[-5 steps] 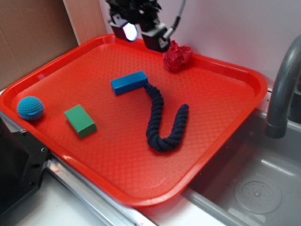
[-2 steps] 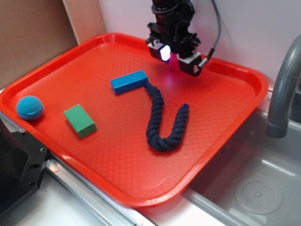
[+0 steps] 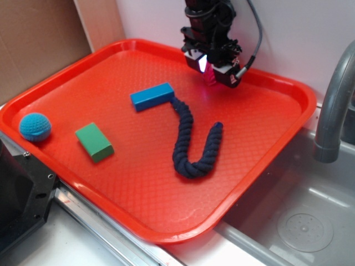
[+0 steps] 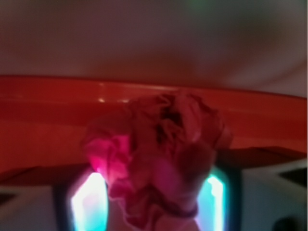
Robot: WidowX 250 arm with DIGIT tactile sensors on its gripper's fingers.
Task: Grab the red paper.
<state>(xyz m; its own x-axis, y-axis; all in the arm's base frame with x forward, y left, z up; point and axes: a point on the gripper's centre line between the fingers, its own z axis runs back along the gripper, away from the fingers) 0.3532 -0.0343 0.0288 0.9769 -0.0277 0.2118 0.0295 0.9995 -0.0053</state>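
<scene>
One black robot gripper [image 3: 209,62] straddles the crumpled crimson paper wad [image 4: 159,159] by the far rim of the orange-red plastic tray [image 3: 277,141] | fingers flank it; whether they pinch, cannot tell | risk: soft wad slips free if squeezed off-centre

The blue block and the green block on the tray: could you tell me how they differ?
The blue block is longer and slimmer; the green block is shorter and squatter. The blue block touches one end of the dark rope, while the green block lies apart from everything. The blue block lies nearer the gripper; the green block nearer the blue ball. Both lie flat on the red tray.
</scene>
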